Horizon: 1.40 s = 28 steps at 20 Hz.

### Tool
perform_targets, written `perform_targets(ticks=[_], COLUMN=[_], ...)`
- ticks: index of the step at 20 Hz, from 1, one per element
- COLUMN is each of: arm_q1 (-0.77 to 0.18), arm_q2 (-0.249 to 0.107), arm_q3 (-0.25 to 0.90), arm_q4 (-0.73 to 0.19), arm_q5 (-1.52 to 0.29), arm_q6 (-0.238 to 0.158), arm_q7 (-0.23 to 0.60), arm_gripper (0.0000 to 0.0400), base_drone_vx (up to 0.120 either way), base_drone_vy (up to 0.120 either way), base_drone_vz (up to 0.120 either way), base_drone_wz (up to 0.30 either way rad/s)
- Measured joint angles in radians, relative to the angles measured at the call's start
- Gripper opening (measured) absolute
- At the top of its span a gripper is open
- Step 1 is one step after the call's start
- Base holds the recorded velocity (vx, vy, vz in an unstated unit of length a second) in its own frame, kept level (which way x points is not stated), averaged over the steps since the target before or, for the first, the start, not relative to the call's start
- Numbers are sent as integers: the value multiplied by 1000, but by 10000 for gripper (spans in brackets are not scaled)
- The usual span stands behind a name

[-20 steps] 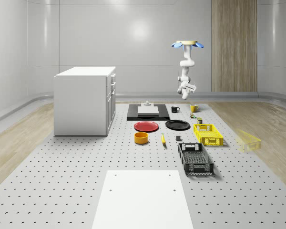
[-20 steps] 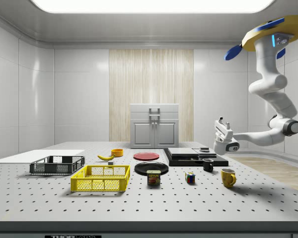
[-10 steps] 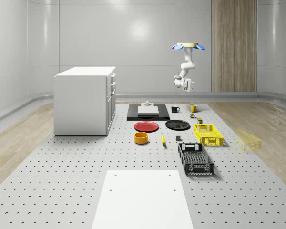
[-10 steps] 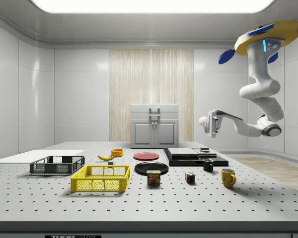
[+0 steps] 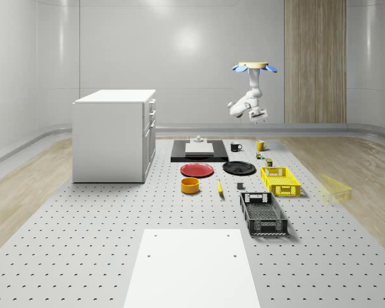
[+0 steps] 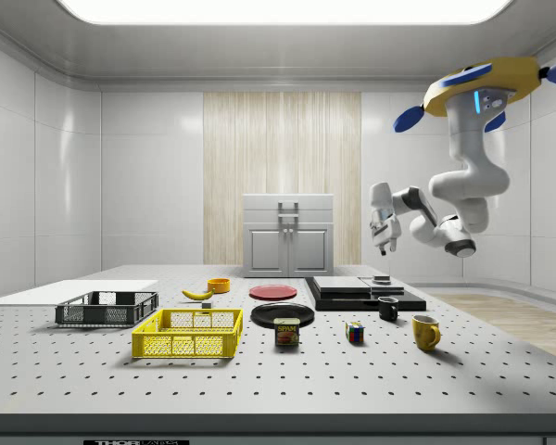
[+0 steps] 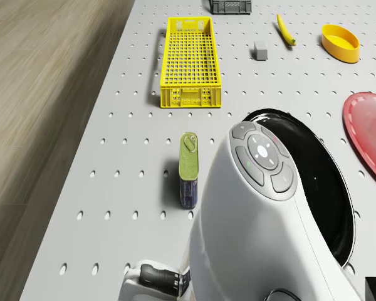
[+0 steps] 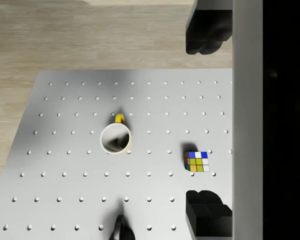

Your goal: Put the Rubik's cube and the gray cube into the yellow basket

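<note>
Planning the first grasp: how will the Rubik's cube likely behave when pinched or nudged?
The Rubik's cube looks rigid, with flat faces, so it probably slides rather than rolls. It sits flat on the table, so tipping seems unlikely. Its glossy stickers may be slippery for the open claw high above.

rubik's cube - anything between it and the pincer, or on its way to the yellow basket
Nothing visible lies between the pincer, high in the air, and the Rubik's cube. Toward the yellow basket, the spam can stands on the table between them.
</note>
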Motion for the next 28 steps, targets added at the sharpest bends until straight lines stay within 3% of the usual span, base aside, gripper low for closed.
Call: perform_targets(ticks=[4,9,16,28], arm_q1=[-100,-165,-207,-239], arm_q2=[-38,-76,-119,-184], arm_q3=[48,81,106,132], arm_q4=[-17,-23,-23,-19], arm_q5=[-53,-71,-64,-33], arm_q6=[-40,-52,-37,14], arm_q7=[65,110,141,169], arm_gripper=[400,400,400,400], base_drone_vx=[120,120,120,0], base_drone_vy=[-10,-96,0,-17], base_drone_vz=[-120,-120,-120,-120], base_drone_wz=[0,0,0,0])
